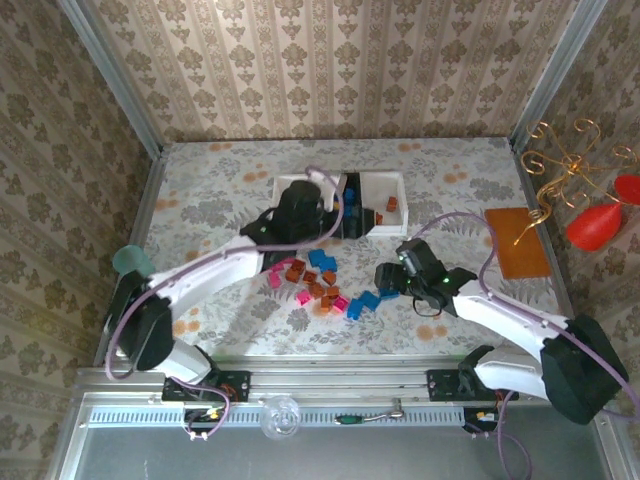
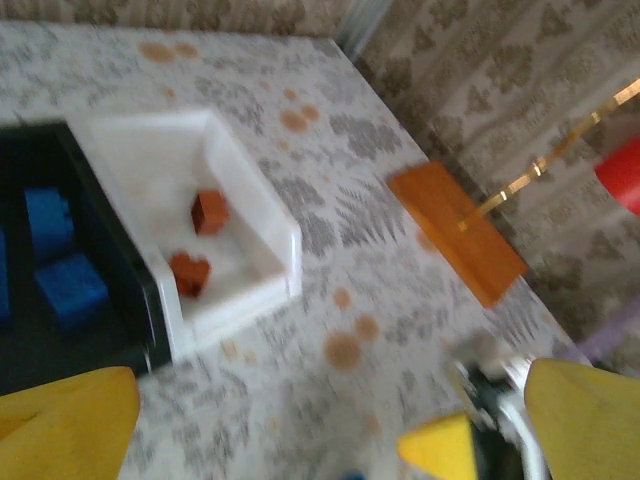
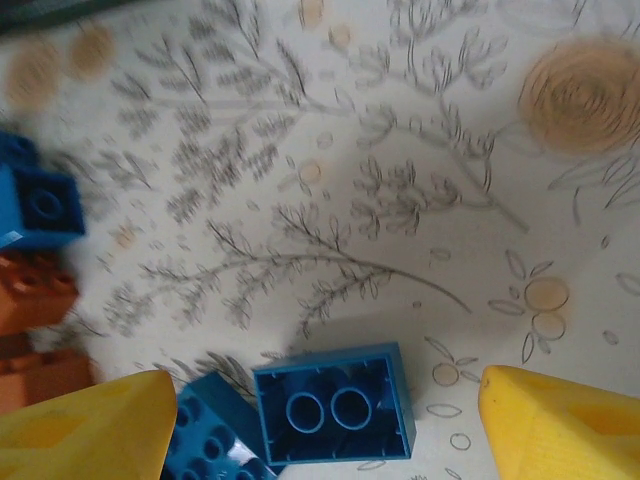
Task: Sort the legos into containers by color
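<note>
Loose legos (image 1: 318,282) in pink, blue and orange-brown lie mid-table. The three containers stand in a row behind them: a white tray (image 1: 280,183), a black tray (image 1: 352,222) and a white tray (image 1: 385,177). My left gripper (image 1: 318,200) (image 2: 330,405) hovers open over the trays with nothing between its fingers. Below it, the black tray (image 2: 120,300) holds blue bricks (image 2: 70,288) and the white tray (image 2: 285,240) holds two orange-brown bricks (image 2: 209,211). My right gripper (image 1: 385,283) (image 3: 325,420) is open low over the table, straddling an upside-down blue brick (image 3: 335,415) without touching it.
A second blue brick (image 3: 215,440) lies against the right gripper's left finger. More blue (image 3: 40,205) and orange-brown (image 3: 35,290) bricks sit to its left. A flat orange mat (image 1: 518,243) (image 2: 455,230) lies at the right, beside a red and gold ornament (image 1: 598,220). Patterned walls enclose the table.
</note>
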{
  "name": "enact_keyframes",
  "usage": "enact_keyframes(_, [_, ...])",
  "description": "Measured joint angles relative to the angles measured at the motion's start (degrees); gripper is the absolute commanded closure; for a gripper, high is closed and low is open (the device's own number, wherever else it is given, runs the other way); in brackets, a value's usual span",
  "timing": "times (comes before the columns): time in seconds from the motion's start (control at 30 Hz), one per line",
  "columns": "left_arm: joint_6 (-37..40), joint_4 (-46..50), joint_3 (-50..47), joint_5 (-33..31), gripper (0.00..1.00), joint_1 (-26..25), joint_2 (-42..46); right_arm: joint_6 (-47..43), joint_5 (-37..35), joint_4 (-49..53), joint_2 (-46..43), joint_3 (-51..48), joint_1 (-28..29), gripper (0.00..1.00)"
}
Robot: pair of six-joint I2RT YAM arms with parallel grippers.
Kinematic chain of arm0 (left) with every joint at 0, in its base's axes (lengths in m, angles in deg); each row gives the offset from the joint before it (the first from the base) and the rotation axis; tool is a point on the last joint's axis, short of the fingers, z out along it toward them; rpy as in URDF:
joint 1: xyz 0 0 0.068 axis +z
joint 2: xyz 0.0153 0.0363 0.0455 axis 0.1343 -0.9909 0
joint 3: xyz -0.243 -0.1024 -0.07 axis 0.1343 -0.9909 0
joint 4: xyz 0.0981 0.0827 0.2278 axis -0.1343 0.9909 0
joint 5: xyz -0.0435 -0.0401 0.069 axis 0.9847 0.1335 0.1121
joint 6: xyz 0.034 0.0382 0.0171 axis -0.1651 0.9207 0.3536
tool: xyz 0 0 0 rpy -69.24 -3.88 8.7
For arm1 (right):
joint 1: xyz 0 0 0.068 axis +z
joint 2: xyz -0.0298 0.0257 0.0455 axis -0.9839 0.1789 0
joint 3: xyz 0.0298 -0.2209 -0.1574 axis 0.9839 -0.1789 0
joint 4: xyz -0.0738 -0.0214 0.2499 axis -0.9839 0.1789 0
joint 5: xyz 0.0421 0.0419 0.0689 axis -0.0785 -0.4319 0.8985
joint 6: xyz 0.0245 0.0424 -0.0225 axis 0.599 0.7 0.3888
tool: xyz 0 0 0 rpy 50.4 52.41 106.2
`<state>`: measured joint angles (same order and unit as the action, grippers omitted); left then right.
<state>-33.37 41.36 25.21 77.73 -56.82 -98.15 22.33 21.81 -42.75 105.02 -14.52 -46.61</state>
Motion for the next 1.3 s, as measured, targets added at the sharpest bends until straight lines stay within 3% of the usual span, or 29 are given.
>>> enact_keyframes(0.23, [-1.38,-1.05,-18.71,-4.04,0.0,-6.34,14.97,-0.83,-3.02,0.26,7.91,1.92,2.71,0.21])
enact_keyframes(0.4, [-2.84,-0.94,-26.08,-7.89,0.0,-6.75,23.34,-0.79,-4.66,0.15,12.17,3.52,3.52,0.25])
enact_keyframes(0.57, [-4.13,0.26,-30.01,-10.62,0.0,-6.75,27.89,-0.76,-7.37,1.27,12.96,3.78,3.72,0.29])
enact_keyframes(0.93, [-5.64,3.43,-33.4,-14.29,0.0,-6.75,31.28,-0.59,-9.46,3.8,12.98,3.78,3.08,0.28])
enact_keyframes(1.3, [-5.62,5.68,-34.12,-16.39,0.0,-6.75,32.96,-1.03,-9.11,4.35,13.57,3.85,3.19,0.53])
